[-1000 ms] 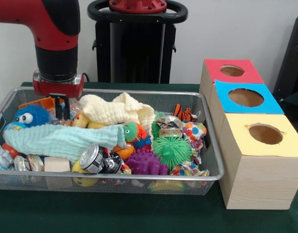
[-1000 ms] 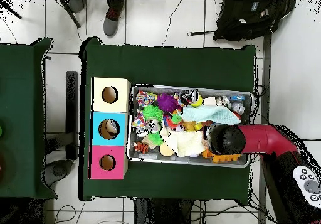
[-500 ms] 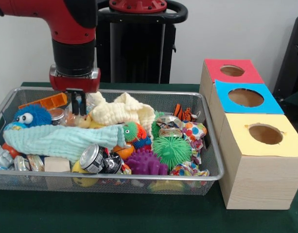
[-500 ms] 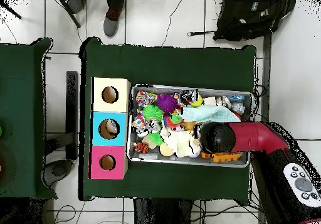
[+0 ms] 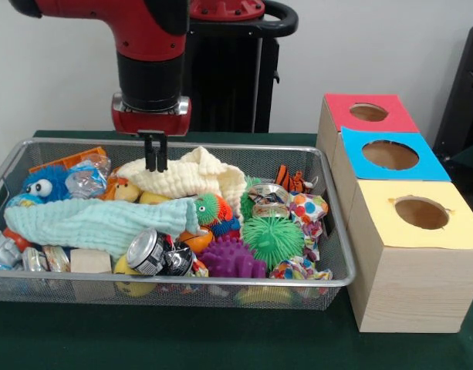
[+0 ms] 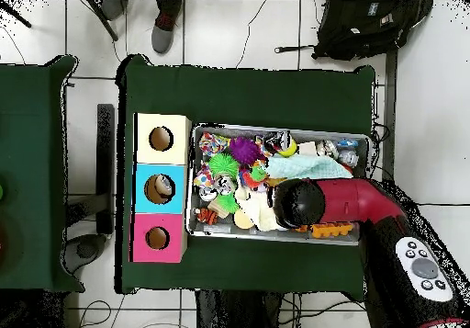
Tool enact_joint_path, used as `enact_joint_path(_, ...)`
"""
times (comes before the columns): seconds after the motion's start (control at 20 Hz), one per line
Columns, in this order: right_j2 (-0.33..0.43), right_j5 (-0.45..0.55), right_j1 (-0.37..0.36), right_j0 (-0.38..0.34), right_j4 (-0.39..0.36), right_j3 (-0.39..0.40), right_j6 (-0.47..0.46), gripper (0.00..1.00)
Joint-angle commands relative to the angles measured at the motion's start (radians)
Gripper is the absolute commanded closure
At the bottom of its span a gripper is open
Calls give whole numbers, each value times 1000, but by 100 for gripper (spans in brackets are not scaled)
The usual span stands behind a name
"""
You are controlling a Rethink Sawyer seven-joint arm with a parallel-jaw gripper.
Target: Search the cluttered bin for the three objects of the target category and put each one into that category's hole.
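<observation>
Front view shows your gripper (image 5: pixel 154 156) hanging just above the cream cloth (image 5: pixel 191 177) at the back of the wire bin (image 5: pixel 329 231), its two black fingers nearly together with only a sliver of gap, and nothing between them.

Risks, as judged from this position:
- The cream cloth lies loose and folded directly under the tips. A straight descent could snag it and drag neighbouring toys out of place.
- The pale green cloth (image 5: pixel 97 222) covers much of the bin's near left part. Anything of the target category beneath it is hidden, so a grasp there would be blind.
- Fingers this close together cannot straddle a round toy; you would need to spread them before lowering.

Position of task items: the target category is not identifiable from these pictures, so you cannot confirm which three things are wanted. All candidates sit in the bin: the green spiky ball (image 5: pixel 273 239) and purple spiky ball (image 5: pixel 231 258) lie well toward the boxes from the gripper, and the can (image 5: pixel 150 252) lies nearer the camera. The three boxes, red (image 5: pixel 390 117), blue (image 5: pixel 425 166) and yellow (image 5: pixel 467 231), stand just beside the bin.
</observation>
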Motion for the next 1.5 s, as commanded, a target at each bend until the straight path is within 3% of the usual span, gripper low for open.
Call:
enact_joint_path(0.05, -50, 121, -30, 69, 71, 44, 113, 100)
enact_joint_path(0.55, -88, 46, 10, 112, 111, 54, 121, 100)
enact_joint_path(0.9, -101, 49, 37, 80, 97, 2, 53, 100)
enact_joint_path(1.05, -59, 45, 65, 37, 96, -22, -28, 100)
enact_joint_path(1.15, -26, 75, 84, 9, 102, -39, -91, 100)
enact_joint_path(1.5, -12, 160, 113, -8, 92, -92, -136, 100)
